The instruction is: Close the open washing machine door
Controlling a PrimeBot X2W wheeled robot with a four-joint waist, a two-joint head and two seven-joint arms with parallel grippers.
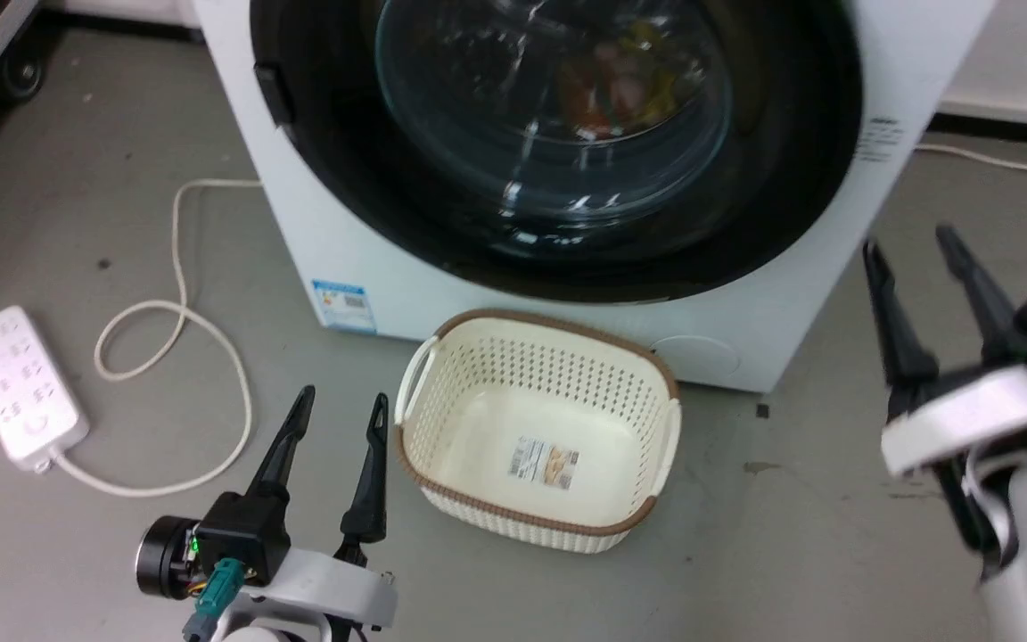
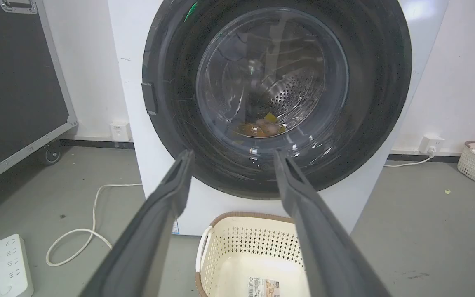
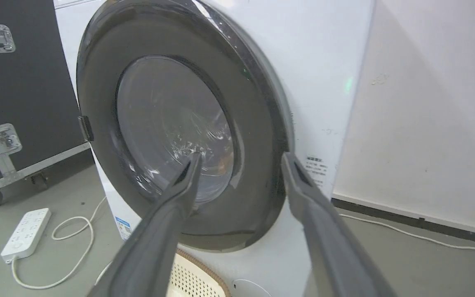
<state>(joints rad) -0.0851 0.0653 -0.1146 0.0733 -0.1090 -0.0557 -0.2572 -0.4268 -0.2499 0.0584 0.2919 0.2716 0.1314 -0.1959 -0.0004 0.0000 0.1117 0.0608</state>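
Grey matte concrete floor, plain white wall, and a black flight case with metal edging to one side.

The washing machine is a white, smooth box with a rounded front, standing on the floor facing the robot. The washing machine door is large and round with a wide glossy black rim and a bulging clear glass bowl in the middle. In the right wrist view it lies against the machine's front with no gap visible. The task looks done or at its last step. The latch probably caught, but the seam is too dark to tell.

If anything is left, the next move is a flat push on the black rim near the latch tab, not on the glass. Otherwise back both arms away.

A perforated steel drum shows through the glass, with blurry orange-yellow items at its bottom.

A cream perforated plastic basket with a brown rim is on the floor just in front of the machine, empty apart from a label.

The right pincer is off the machine's right corner, its long dark fingers spread wide, holding nothing and clear of the door. The left pincer is low beside the basket, also spread wide and holding nothing.

A white power strip lies with a looping pale cord. A small blue-and-white sticker is on the machine's lower front.
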